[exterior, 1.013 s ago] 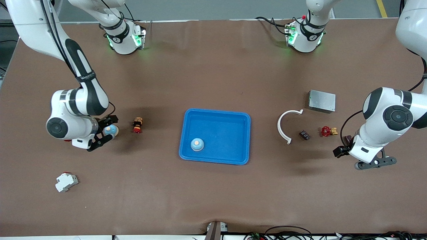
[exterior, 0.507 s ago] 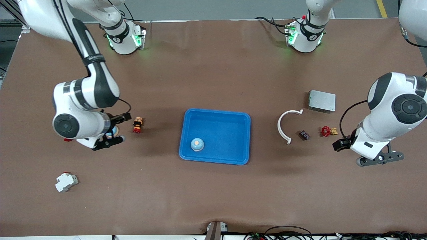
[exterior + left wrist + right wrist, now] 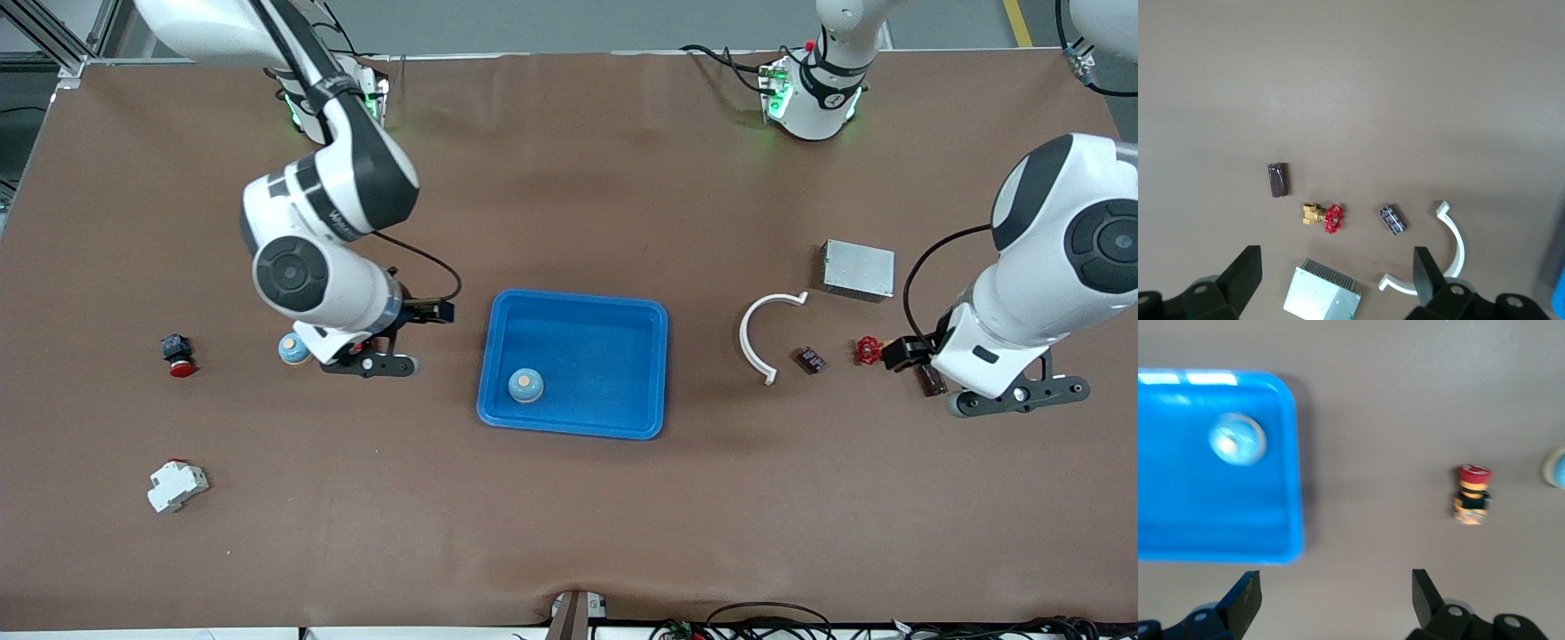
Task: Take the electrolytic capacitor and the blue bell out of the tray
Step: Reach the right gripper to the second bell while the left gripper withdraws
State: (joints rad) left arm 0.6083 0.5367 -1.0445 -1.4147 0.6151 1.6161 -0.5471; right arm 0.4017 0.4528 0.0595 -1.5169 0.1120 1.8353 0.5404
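- Tray (image 3: 622,364) holds one blue bell (image 3: 525,386), beside the spread, empty right gripper (image 3: 369,364).
- Capacitor (image 3: 1277,180) lies on the table under the spread, empty left gripper (image 3: 1018,398), so its removal looks done.
- Bell left to lift.

The brown table (image 3: 569,516) carries the blue tray (image 3: 640,356), a grey metal box (image 3: 858,269), a white curved clip (image 3: 756,338), a red-handled valve (image 3: 867,349), two small dark components (one a capacitor (image 3: 1277,180)), a white breaker (image 3: 176,485), a second blue bell (image 3: 292,348) and a red pushbutton (image 3: 178,356).
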